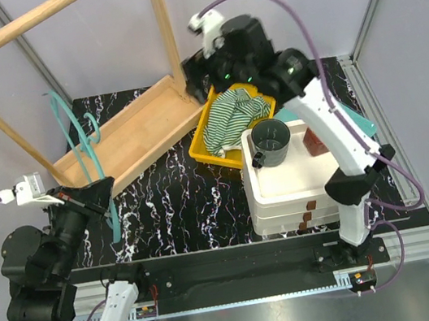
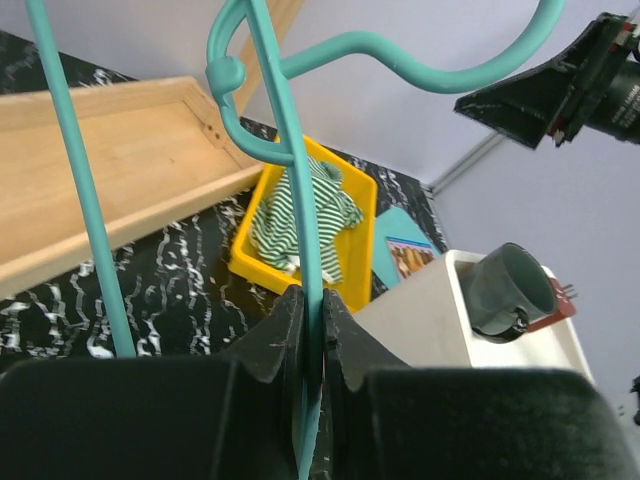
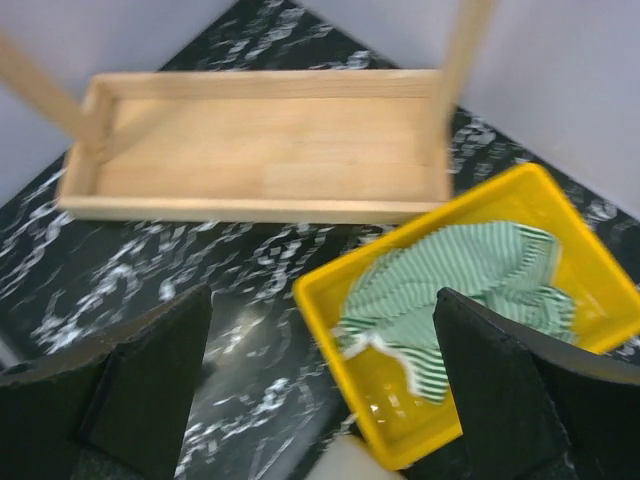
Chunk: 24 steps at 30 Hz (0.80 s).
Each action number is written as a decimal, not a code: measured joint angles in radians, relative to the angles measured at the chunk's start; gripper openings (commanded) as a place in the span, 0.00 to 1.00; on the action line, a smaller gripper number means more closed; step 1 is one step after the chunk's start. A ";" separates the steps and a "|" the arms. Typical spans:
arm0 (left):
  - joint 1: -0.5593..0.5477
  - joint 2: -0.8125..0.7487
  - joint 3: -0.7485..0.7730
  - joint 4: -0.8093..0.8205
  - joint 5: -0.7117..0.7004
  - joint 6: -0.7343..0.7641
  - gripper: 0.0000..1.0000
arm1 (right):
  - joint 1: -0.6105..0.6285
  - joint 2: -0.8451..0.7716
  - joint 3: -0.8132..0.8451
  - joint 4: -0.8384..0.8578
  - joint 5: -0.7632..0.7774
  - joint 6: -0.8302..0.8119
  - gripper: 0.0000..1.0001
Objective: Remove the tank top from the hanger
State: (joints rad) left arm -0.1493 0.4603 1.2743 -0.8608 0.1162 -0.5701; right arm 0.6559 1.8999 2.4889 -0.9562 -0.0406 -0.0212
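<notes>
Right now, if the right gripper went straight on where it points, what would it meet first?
Likely the wooden tray or the wall behind it; the open right gripper hangs above the bench, depth unclear.

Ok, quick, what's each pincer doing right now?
Left pincer: closed on the hanger.
Right pincer: open, holding nothing, above the tank top in the yellow bin.

The hanger [image 2: 284,150] is smooth teal plastic with a slight sheen. The tank top [image 3: 460,280] is soft, crumpled cloth, finely striped green and white. The bin [image 3: 395,415] is glossy yellow plastic. The far-left tray [image 3: 270,150] is pale matt wood with visible grain. The bench [image 1: 181,207] has a black, white-veined, faintly shiny top. The left tool [image 2: 312,300] is matt black plastic.
</notes>
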 measured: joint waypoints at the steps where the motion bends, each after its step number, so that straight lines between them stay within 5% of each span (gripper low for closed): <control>1: 0.000 0.000 -0.011 0.008 0.009 -0.016 0.00 | 0.060 -0.008 0.000 -0.009 0.019 0.005 1.00; 7: 0.000 -0.001 -0.130 0.077 0.020 -0.194 0.00 | 0.380 -0.075 -0.105 -0.029 0.093 0.076 1.00; 15: 0.000 -0.064 -0.253 0.114 -0.060 -0.424 0.00 | 0.608 -0.152 -0.332 0.064 0.142 0.217 0.99; 20: 0.000 -0.140 -0.284 0.143 -0.153 -0.535 0.00 | 0.678 -0.203 -0.491 0.192 0.138 0.282 0.74; 24: 0.000 -0.158 -0.301 0.160 -0.200 -0.593 0.00 | 0.679 -0.230 -0.582 0.288 0.106 0.323 0.72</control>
State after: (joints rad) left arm -0.1493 0.3027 0.9737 -0.7010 -0.0834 -1.1633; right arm 1.3354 1.6703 1.9068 -0.6685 0.0658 0.3016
